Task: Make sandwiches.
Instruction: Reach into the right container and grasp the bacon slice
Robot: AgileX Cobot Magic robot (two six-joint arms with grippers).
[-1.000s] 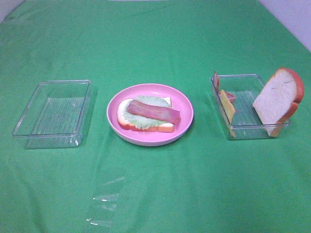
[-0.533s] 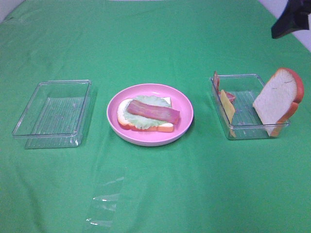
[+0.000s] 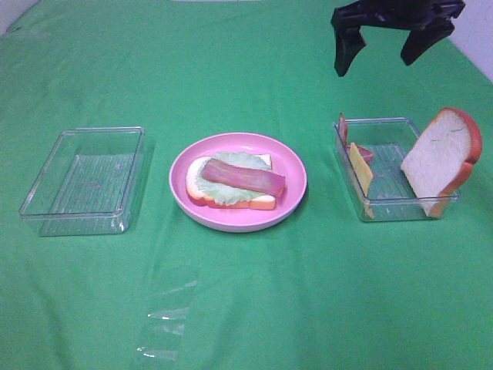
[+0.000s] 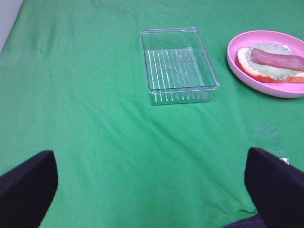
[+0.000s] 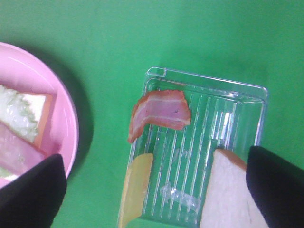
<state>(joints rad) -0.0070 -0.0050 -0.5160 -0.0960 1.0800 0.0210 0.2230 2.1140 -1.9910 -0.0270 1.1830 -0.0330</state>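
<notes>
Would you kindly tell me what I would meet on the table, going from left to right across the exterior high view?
Left clear tray → pink plate carrying the half-built sandwich → right clear tray, holding a yellow cheese slice, then a leaning bread slice.

Not reading any text, label, brand or number anywhere in here. Only candidate: a faint moulded mark (image 5: 181, 153) showing on the floor of the right-hand clear tray (image 5: 216, 84), and it's coming through too blurred to make out.
</notes>
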